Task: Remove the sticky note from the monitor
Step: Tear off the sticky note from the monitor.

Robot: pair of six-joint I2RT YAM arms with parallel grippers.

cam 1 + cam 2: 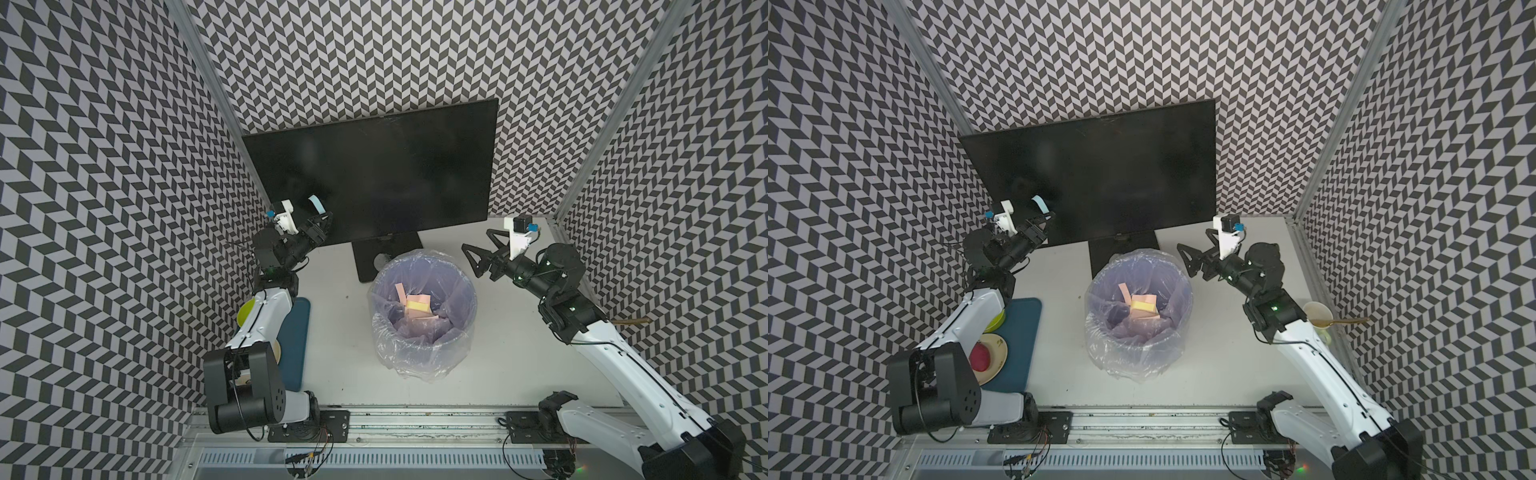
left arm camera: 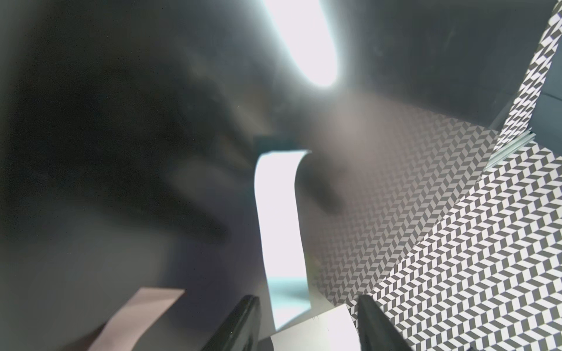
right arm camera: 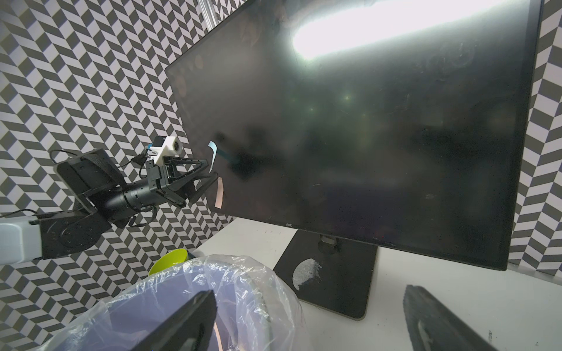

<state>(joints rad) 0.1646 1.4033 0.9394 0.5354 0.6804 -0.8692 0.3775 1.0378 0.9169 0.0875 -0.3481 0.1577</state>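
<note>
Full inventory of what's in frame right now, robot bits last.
monitor: 1, black, back of table
blue sticky note: 1, light blue, curling off screen's lower corner by left arm
pink sticky note: 1, pink, on screen below it
bin: 1, lavender with clear liner, before the monitor's stand
discarded notes: several, pink and yellow, inside bin
mat: 1, dark blue, table's left side
bowl: 1, yellow-green, on mat
plate: 1, cream, on mat, holds red item
cup: 1, cream, right table edge, brownish spoon in it
table: 1, white
left end effector: 1, black, open, jaws either side of blue sticky note
right end effector: 1, black, open, empty, right of bin
</note>
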